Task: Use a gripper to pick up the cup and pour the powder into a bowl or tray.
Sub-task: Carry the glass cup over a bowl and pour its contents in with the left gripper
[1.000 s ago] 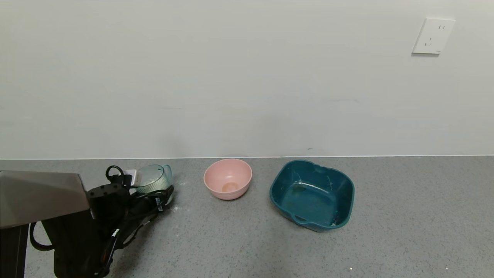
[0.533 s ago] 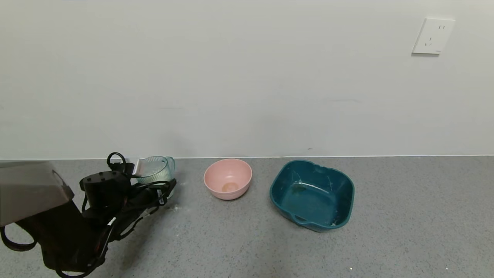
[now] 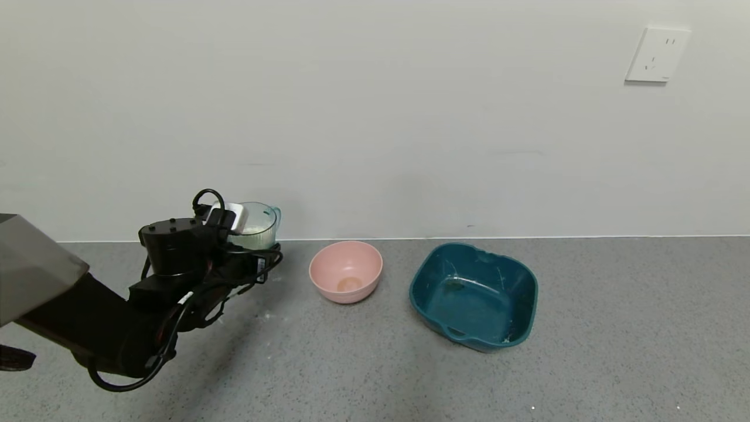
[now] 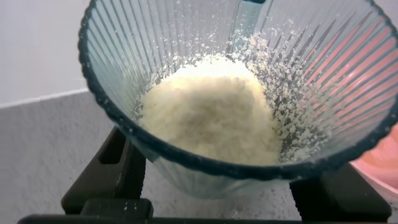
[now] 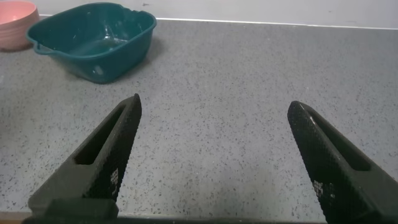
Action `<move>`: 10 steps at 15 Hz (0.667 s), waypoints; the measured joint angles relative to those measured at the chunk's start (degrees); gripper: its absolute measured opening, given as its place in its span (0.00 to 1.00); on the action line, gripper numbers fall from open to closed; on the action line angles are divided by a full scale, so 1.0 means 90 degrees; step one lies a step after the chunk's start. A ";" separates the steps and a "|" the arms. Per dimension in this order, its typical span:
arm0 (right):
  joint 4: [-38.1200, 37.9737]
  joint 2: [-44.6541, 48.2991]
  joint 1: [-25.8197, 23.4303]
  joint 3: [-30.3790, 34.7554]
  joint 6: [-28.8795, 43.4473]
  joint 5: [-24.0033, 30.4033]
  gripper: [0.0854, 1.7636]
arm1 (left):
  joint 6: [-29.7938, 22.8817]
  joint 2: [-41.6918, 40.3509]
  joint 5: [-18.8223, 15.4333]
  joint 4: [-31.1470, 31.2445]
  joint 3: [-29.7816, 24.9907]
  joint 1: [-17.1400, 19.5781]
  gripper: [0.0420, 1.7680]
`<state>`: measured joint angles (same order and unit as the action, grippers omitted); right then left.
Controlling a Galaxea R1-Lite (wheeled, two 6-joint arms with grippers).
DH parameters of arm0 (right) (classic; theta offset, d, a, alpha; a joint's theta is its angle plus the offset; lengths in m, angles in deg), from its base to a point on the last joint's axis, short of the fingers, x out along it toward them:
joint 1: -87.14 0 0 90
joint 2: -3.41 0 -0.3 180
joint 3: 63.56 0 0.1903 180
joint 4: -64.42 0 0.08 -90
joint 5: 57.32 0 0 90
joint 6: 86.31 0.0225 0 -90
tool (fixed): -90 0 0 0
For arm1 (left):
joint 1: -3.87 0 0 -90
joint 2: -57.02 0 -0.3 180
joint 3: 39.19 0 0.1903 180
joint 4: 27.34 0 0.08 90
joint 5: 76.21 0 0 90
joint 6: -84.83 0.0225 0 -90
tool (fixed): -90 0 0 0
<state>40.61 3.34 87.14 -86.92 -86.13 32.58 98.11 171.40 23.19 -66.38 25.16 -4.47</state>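
Note:
My left gripper (image 3: pixel 258 258) is shut on the ribbed blue-green cup (image 3: pixel 256 230) and holds it upright above the grey counter, left of the pink bowl (image 3: pixel 345 271). In the left wrist view the cup (image 4: pixel 112 68) fills the frame between the two black fingers (image 4: pixel 106 174), with a heap of off-white powder (image 4: pixel 211 118) inside and grains stuck to the wall. A slice of the pink bowl (image 4: pixel 382 165) shows beside the cup. My right gripper (image 5: pixel 214 149) is open and empty over bare counter; it is out of the head view.
A dark teal squarish tray (image 3: pixel 473 296) with handles sits right of the bowl; it also shows in the right wrist view (image 5: pixel 93 38), next to the bowl's edge (image 5: pixel 17 22). The white wall runs behind. A few powder specks (image 3: pixel 266 316) lie on the counter.
My left gripper has lifted the cup off the counter and carried it up and a little to the right, toward the bowl. The bowl and tray have not moved.

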 joint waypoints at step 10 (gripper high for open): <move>0.0000 0.0000 0.0000 0.0000 -0.0003 0.0000 0.97 | 0.1964 -0.0003 0.0624 0.1012 0.0937 -0.0798 0.72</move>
<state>40.61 3.34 87.14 -86.92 -86.16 32.58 115.79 171.38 28.81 -57.27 33.60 -11.65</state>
